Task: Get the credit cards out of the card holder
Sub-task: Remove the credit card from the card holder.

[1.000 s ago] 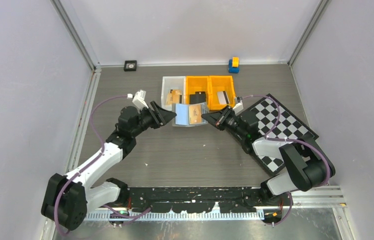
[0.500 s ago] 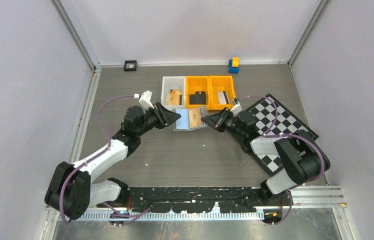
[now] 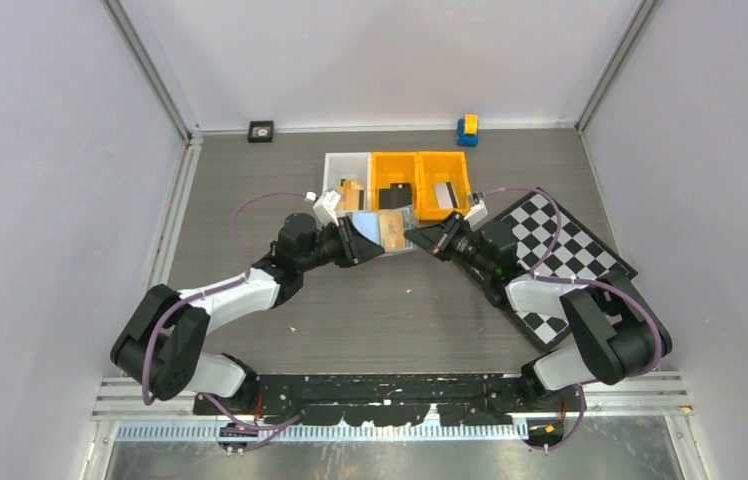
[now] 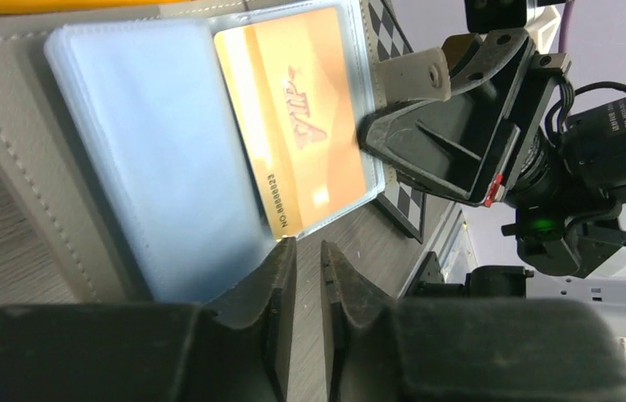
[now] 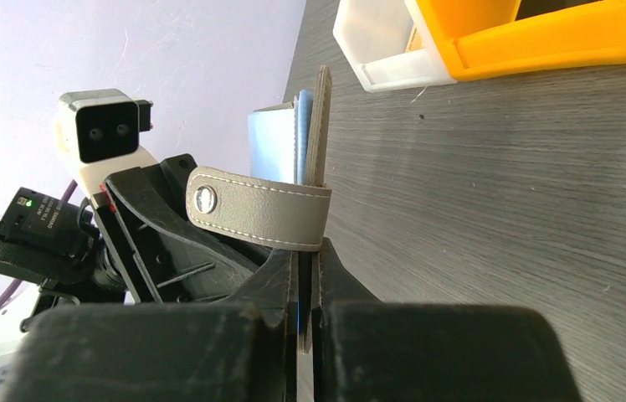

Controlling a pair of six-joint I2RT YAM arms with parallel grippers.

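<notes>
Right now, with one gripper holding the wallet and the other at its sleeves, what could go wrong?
1. The left gripper, jaws nearly closed, sits at the edge of the clear sleeves, short of the orange card. Closing there may pinch only plastic and tug the card holder.
2. The right gripper clamps the card holder just at its edge, by the strap. A hard pull could slip it free.

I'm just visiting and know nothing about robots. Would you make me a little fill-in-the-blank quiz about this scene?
1. The card showing in the card holder's clear pocket is ___ in colour.
2. The fingers pinching the card holder's edge belong to the ___ arm.
3. Beyond it stand one white bin and ___ orange bins.
Missing words: orange; right; two.
</notes>
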